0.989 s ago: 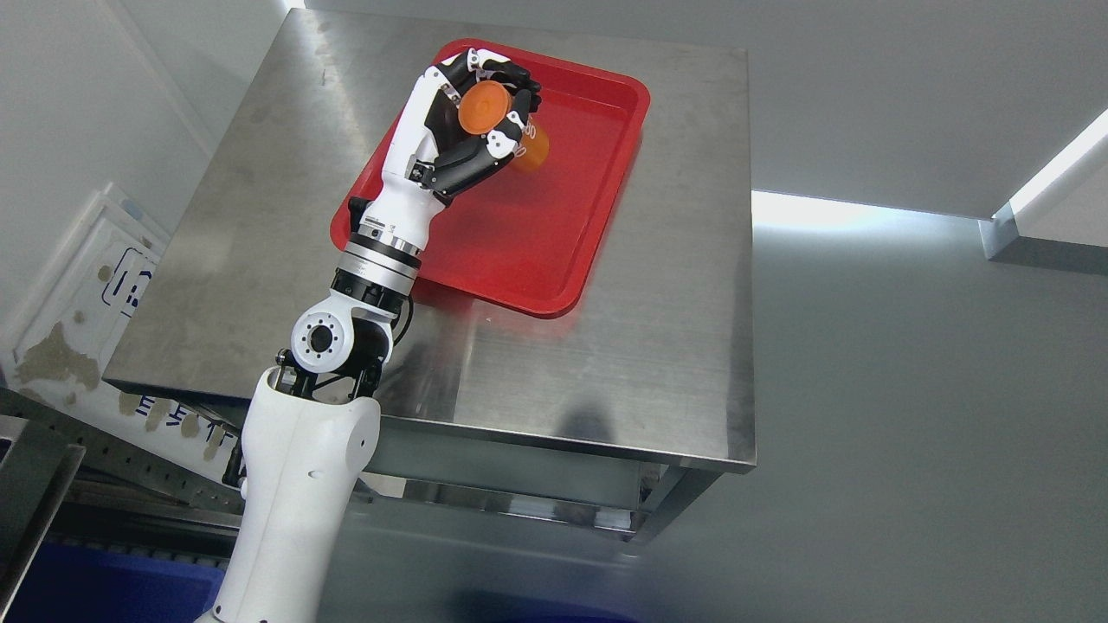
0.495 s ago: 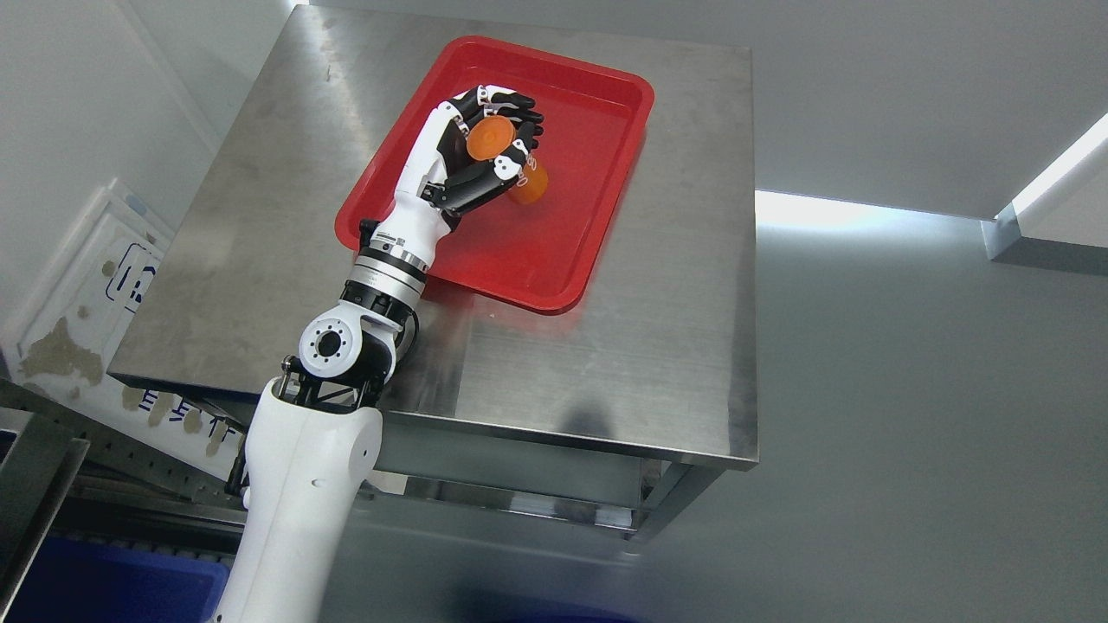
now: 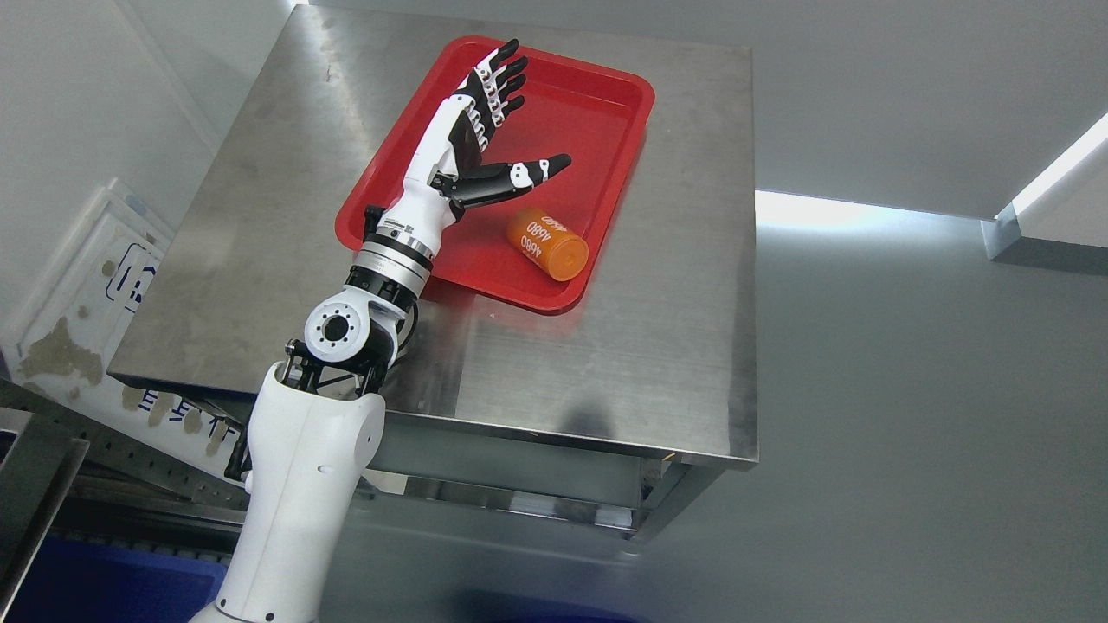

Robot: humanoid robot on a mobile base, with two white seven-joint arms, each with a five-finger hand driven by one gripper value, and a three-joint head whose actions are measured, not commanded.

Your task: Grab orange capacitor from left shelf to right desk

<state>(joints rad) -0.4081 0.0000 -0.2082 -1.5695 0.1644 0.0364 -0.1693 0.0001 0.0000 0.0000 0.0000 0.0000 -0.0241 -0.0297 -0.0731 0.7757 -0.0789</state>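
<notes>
The left hand (image 3: 472, 143) hangs over the red tray (image 3: 606, 186) on the worktop (image 3: 606, 363), fingers (image 3: 500, 76) spread flat, thumb out, holding nothing. The orange capacitor (image 3: 547, 243) lies on its side in the tray's near right corner, apart from the hand.

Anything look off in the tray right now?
The orange capacitor lies on its side in the red tray, close to the near rim, not upright. The left hand is open above the tray, apart from it. Nothing spilled or visibly damaged.
</notes>
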